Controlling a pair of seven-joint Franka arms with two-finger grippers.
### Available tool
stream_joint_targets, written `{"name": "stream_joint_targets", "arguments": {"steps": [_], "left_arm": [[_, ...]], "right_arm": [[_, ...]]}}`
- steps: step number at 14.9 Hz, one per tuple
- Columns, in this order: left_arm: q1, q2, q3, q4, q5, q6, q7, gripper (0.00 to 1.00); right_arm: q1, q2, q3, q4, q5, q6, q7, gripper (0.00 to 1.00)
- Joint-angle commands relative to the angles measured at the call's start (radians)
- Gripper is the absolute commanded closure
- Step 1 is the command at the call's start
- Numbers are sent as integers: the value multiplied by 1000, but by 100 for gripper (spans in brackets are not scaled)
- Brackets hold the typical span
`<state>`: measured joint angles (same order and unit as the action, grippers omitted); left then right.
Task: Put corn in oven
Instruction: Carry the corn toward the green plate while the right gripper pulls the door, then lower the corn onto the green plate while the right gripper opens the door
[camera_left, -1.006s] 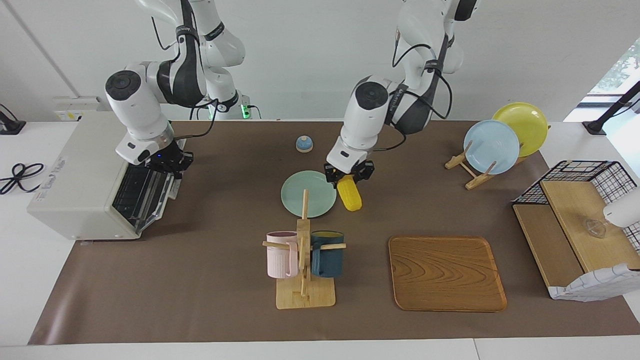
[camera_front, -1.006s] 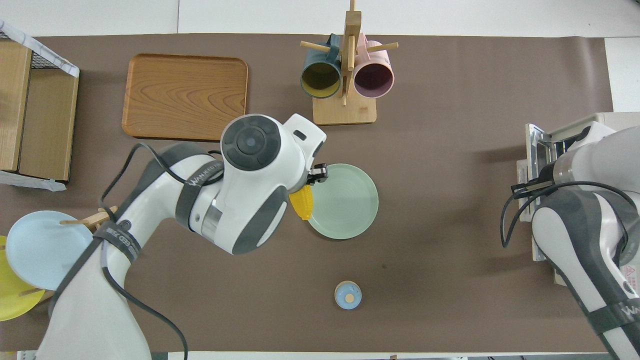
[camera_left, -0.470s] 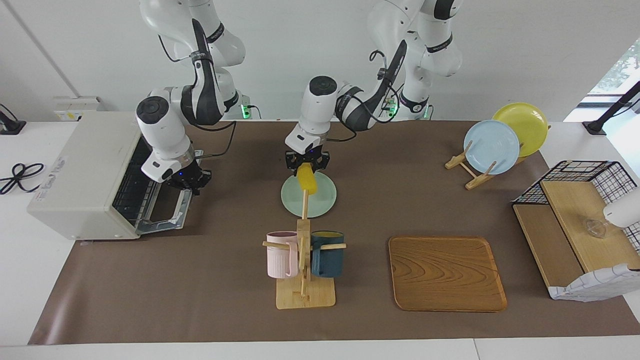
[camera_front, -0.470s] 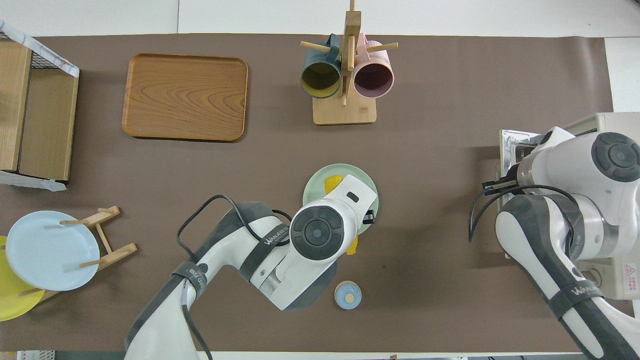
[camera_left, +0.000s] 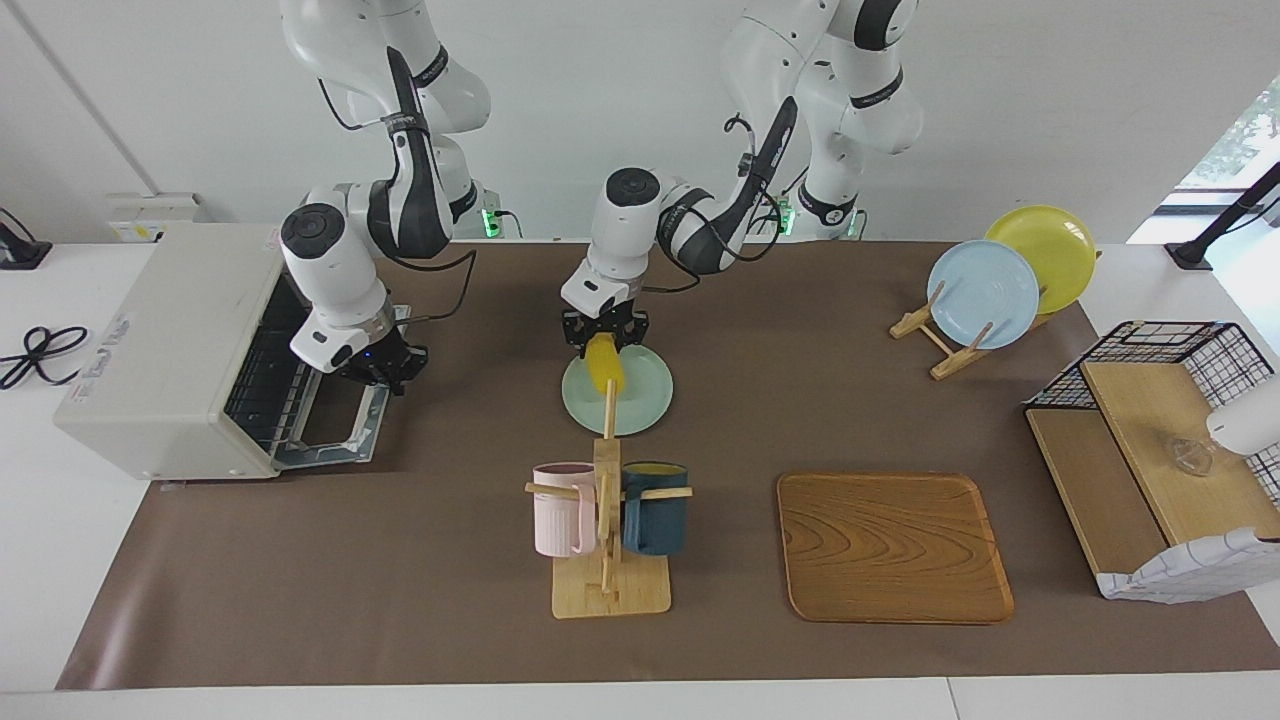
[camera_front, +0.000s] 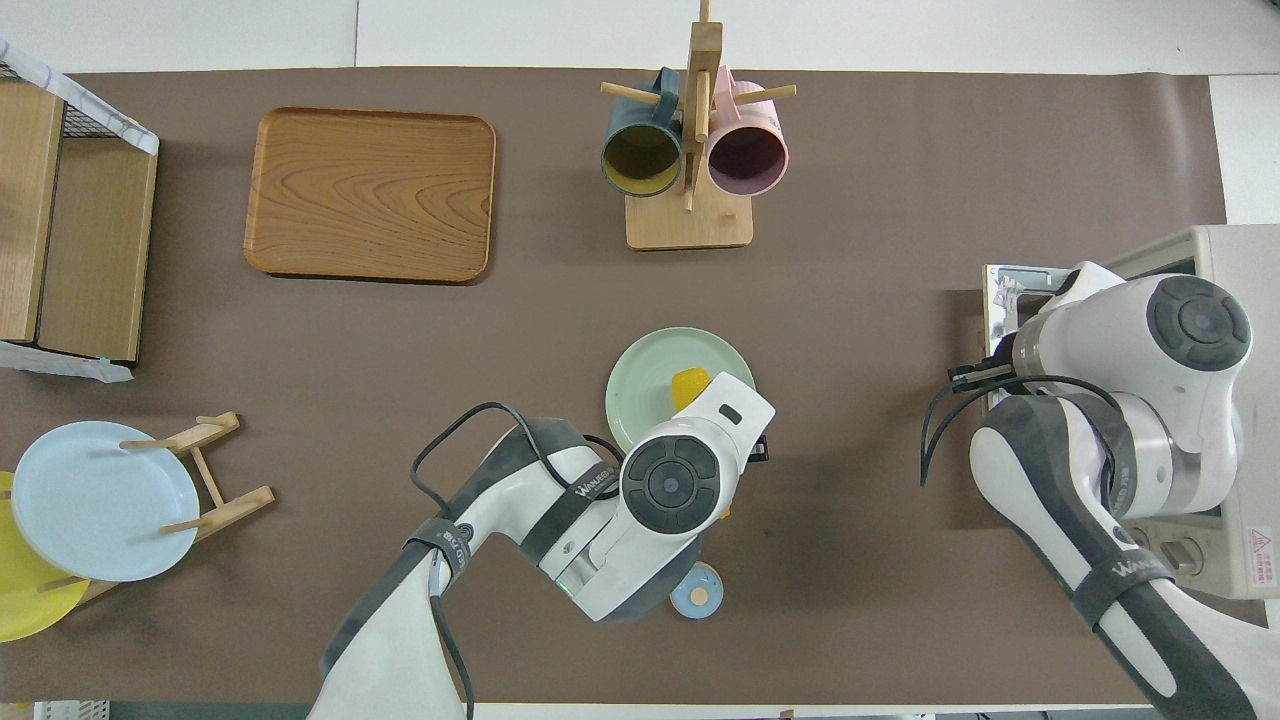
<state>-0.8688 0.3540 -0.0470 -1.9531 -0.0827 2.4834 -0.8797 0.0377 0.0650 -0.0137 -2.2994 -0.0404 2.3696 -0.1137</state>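
Figure: placing phase. My left gripper (camera_left: 601, 344) has its jaws clamped on the corn (camera_left: 605, 366), which hangs low over the pale green plate (camera_left: 650, 400) at mid-table. A second ago I had the cob beside the plate; since then it has travelled over the plate and down toward it, so the cob is being set down there. My right gripper (camera_left: 383, 368), jaws closed and empty, has swung the oven door (camera_left: 340, 430) from half-raised to nearly flat, exposing the wire rack. I judge the opening still blocked by my right arm.
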Motion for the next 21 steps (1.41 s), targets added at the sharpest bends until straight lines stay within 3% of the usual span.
{"name": "stream_joint_targets", "arguments": {"steps": [1,7,8,9,10,11,12,13,17,20,21], "left_arm": [[5,8,10,-6,-17,15,13,100],[49,23,10,-12,-17,40,80,100],[51,25,10,-12,-17,48,82,94],[51,25,10,-12,-17,49,82,67],[51,25,10,-12,-17,48,81,48],[53,25,10,-12,-17,48,74,47],[53,23,10,-9,-17,37,73,59],[59,23,9,-1,-17,13,82,99],[89,48,9,100,-84,-112,87,100],[105,69,9,155,-91,-121,85,100],[114,85,9,177,-91,-118,84,100]], "right_arm": [[-3,30,-32,-12,-53,42,34,100],[34,30,-31,-12,-49,45,88,100],[40,30,-31,-11,-12,46,88,100],[59,32,-31,-8,37,48,89,100],[89,32,-31,-2,71,48,98,100],[100,35,-31,12,74,40,103,100],[100,38,-31,27,74,28,101,100],[100,41,-31,44,74,10,98,100],[102,47,-31,101,74,-52,103,100],[99,56,-32,153,76,-90,103,100],[99,58,-32,170,76,-113,103,73]]}}
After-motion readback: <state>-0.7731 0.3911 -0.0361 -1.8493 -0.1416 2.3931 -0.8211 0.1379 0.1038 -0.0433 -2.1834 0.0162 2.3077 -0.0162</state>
